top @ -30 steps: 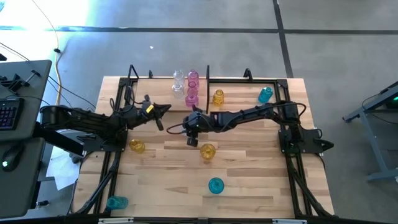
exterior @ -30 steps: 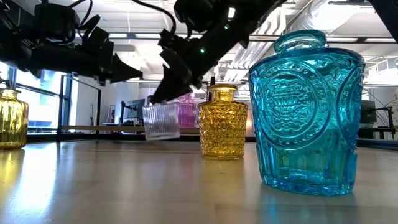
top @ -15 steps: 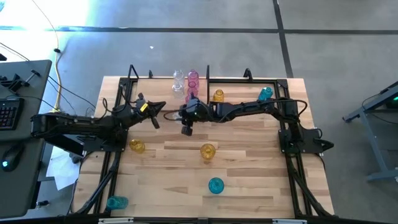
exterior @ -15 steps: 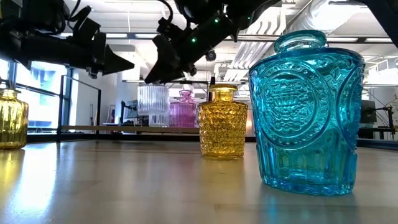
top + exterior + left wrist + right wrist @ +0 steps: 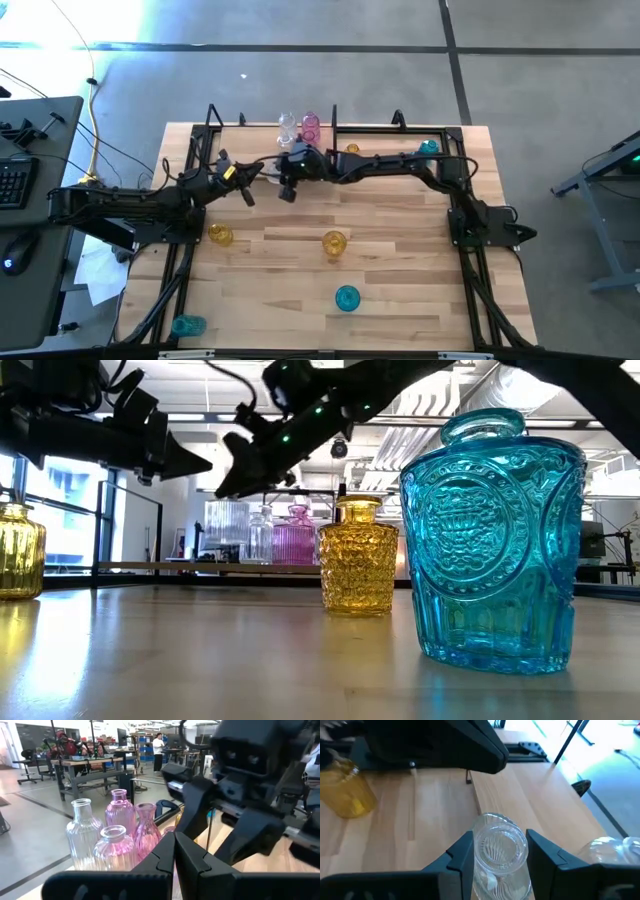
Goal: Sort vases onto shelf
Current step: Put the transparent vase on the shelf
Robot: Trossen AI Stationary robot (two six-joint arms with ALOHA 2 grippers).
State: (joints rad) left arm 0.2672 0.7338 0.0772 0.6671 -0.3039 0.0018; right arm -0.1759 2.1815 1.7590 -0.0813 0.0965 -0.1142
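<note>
My right gripper [image 5: 496,851] reaches across to the far middle of the table [image 5: 284,172], shut on a clear ribbed vase [image 5: 227,528] in front of the shelf [image 5: 333,118]. On the shelf stand clear [image 5: 82,836] and pink vases [image 5: 120,811], an amber vase [image 5: 352,150] and a teal vase [image 5: 428,148]. My left gripper [image 5: 260,167] hovers shut just left of the right one, its tips [image 5: 174,845] pointing right, toward the right gripper. Amber vases [image 5: 220,235] [image 5: 333,243] and teal vases [image 5: 347,297] [image 5: 187,325] stand on their bases on the table. My right gripper pinches the clear vase between its two fingers [image 5: 462,855], one on each side just below the open mouth [image 5: 500,845]. The fingers slant down from the table's right side. The vase hangs upright below them, lifted clear of the table.
The shelf's black posts [image 5: 210,115] [image 5: 398,118] rise along the far edge, and its low board [image 5: 130,567] runs behind the table. A large teal vase [image 5: 495,540] and an amber vase [image 5: 358,555] stand close to the low camera. Bare wood lies in the near middle [image 5: 280,290].
My right gripper has carried the clear vase up and toward the table's far left, close to the shelf. The vase, tilted a second ago, now hangs upright beside the shelf vases. My left gripper has risen slightly and stays shut.
</note>
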